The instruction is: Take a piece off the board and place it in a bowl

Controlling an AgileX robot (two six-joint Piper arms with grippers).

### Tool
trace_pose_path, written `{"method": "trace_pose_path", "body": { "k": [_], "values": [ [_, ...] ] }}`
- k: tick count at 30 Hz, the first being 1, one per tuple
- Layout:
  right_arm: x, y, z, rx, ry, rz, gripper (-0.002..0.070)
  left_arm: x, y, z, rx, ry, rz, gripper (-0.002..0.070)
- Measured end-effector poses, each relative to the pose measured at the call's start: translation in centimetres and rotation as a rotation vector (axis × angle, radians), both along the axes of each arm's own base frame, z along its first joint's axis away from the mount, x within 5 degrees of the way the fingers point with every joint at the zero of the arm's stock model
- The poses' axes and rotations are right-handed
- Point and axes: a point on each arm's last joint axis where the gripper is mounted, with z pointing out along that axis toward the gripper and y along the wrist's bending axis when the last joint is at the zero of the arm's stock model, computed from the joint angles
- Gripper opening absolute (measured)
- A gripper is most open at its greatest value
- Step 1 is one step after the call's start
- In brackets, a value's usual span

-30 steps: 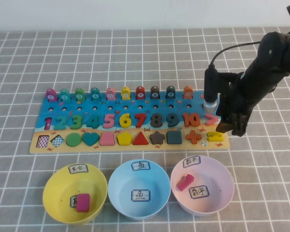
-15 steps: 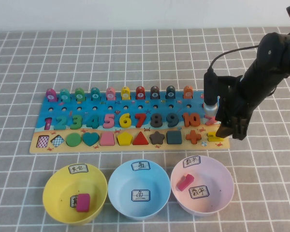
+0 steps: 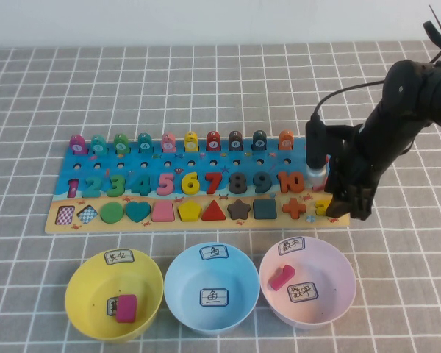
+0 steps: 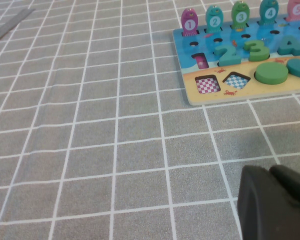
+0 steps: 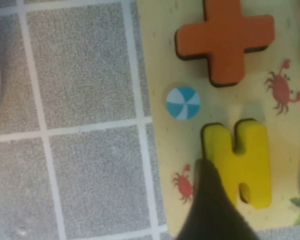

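Equals-sign piece (image 5: pixel 245 165), yellow, is sitting flat in its slot at the right end of the board (image 3: pixel 206 222), on the tan strip, just beside the orange plus (image 3: pixel 295 207). Going near to far in the high view: 3 bowls are lining up along the near edge, yellow bowl (image 3: pixel 81 290) on the left with a pink block (image 3: pixel 126 308) lying inside, light blue bowl (image 3: pixel 182 283) in the middle, pink bowl (image 3: pixel 338 283) on the right holding a red piece (image 3: pixel 281 277). Behind them the board is lying lengthwise, with shapes in the near row, coloured numbers 2-10 behind, pegs at the back. Right gripper (image 3: pixel 343 207) is hanging over the board's right end, directly above the equals-sign piece, jaws spread wide, not gripping anything; in the right wrist view 1 dark fingertip (image 5: pixel 210 210) is showing right at the piece's edge, contact unclear. Left gripper (image 4: pixel 272 202) is hanging well above the grey checked tablecloth (image 4: pixel 90 125) near the board's left end, cannot tell its finger state.
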Motion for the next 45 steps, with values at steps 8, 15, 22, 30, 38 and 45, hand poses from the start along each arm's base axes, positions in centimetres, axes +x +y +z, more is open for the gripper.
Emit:
{"method": "trace_pose_path", "body": {
  "k": [8,15,22,30,38,45],
  "values": [
    [-0.26,-0.04,-0.04,-0.005,0.027,0.007,0.0349,0.0,0.0,0.0,0.0,0.0,0.0,-0.0003],
    [-0.3,-0.05,-0.12,-0.007,0.035,0.009,0.0342,0.0,0.0,0.0,0.0,0.0,0.0,-0.0003],
    [-0.27,-0.02,-0.2,-0.009,0.045,0.012,0.0314,0.0,0.0,0.0,0.0,0.0,0.0,-0.0003],
    [-0.24,0.03,-0.16,-0.005,0.048,0.011,0.0191,0.0,0.0,0.0,0.0,0.0,0.0,-0.0003],
    [-0.24,0.03,-0.16,-0.006,0.047,0.015,0.0191,0.0,0.0,0.0,0.0,0.0,0.0,-0.0003],
    [0.23,0.24,0.35,-0.015,0.08,-0.018,0.0191,0.0,0.0,0.0,0.001,0.0,0.0,-0.0003]
  ]
}}
